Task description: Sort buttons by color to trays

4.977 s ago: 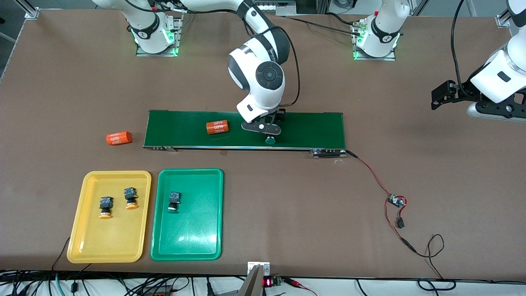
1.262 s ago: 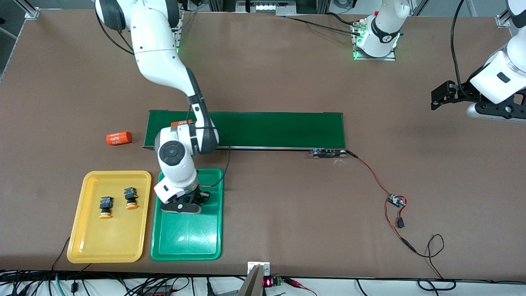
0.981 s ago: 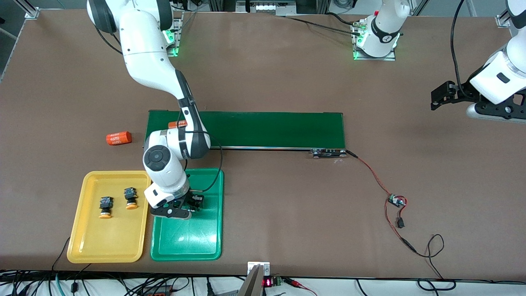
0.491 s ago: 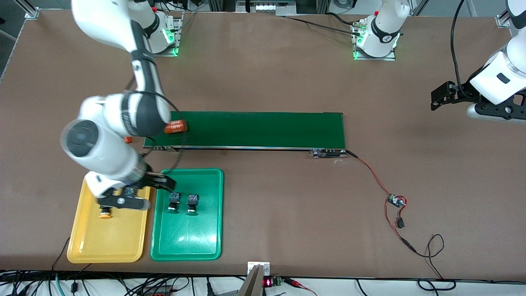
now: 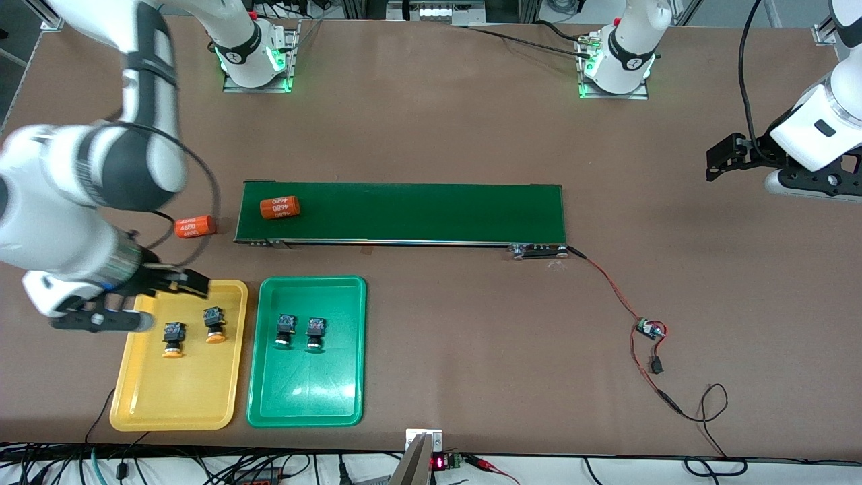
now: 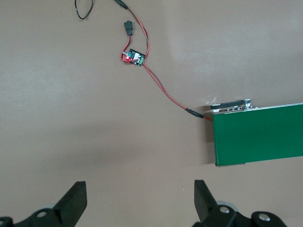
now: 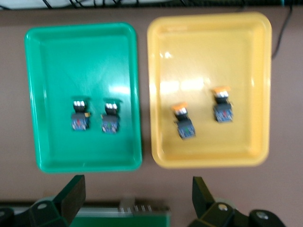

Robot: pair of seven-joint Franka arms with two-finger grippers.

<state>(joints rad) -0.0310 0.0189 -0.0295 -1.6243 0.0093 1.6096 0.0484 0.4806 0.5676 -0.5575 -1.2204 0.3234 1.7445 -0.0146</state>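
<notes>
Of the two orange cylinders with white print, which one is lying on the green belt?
The orange cylinder at the right arm's end of the dark-green belt lies on it. The other cylinder lies on the bare table just off that end.

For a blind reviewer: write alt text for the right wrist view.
Two trays lie side by side on the brown table: a green tray holding two green buttons, and a yellow tray holding two orange buttons. The right gripper hangs open above, empty.
</notes>
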